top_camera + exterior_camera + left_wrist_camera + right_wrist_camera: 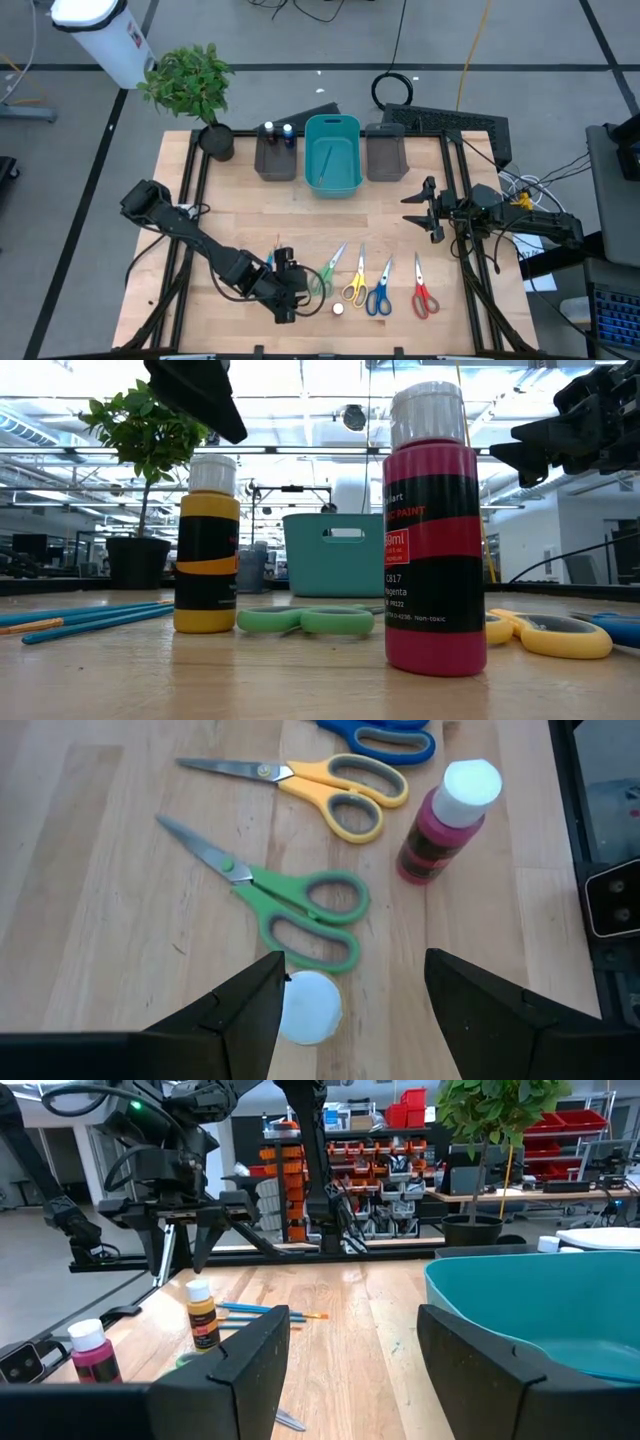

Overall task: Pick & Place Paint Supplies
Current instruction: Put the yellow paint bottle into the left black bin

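- Yellow bottle stands upright on the worktop at 6 o'clock, under the left fingers, spread above its cap.
- Green scissors lie just beside it.
- Right fingers, spread, hover at 3 o'clock.

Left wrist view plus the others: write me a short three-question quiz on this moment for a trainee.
1. True or false: the left gripper is shut on the green-handled scissors.
2. Which standing bottle has its cap directly below the left gripper's open fingers? A: the yellow paint bottle with a white cap. B: the magenta paint bottle with a white cap.
3. How many pairs of scissors lie on the wooden table?

Key: 1 false, it is open above a white cap, with the scissors lying beside it. 2 A. 3 four.
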You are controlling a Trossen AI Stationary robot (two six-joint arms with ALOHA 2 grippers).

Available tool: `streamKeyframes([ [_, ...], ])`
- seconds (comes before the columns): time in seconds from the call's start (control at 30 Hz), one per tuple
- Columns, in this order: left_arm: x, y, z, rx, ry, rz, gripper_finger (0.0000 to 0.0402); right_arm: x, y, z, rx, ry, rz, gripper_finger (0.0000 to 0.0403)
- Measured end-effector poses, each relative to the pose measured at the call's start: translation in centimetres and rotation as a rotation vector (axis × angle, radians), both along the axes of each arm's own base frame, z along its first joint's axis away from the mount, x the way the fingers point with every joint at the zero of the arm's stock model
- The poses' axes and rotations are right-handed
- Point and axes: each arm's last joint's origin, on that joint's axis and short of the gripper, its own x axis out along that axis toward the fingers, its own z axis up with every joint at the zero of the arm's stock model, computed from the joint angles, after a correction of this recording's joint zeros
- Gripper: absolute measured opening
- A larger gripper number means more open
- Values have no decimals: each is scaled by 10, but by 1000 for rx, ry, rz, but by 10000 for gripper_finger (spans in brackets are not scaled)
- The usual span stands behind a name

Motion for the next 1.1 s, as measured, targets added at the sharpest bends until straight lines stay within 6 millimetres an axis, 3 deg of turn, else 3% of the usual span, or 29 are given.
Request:
streamKeyframes([
  [1.1, 2, 3, 0, -3, 6, -4, 248, 0, 0, 0, 0, 0, 0, 212],
])
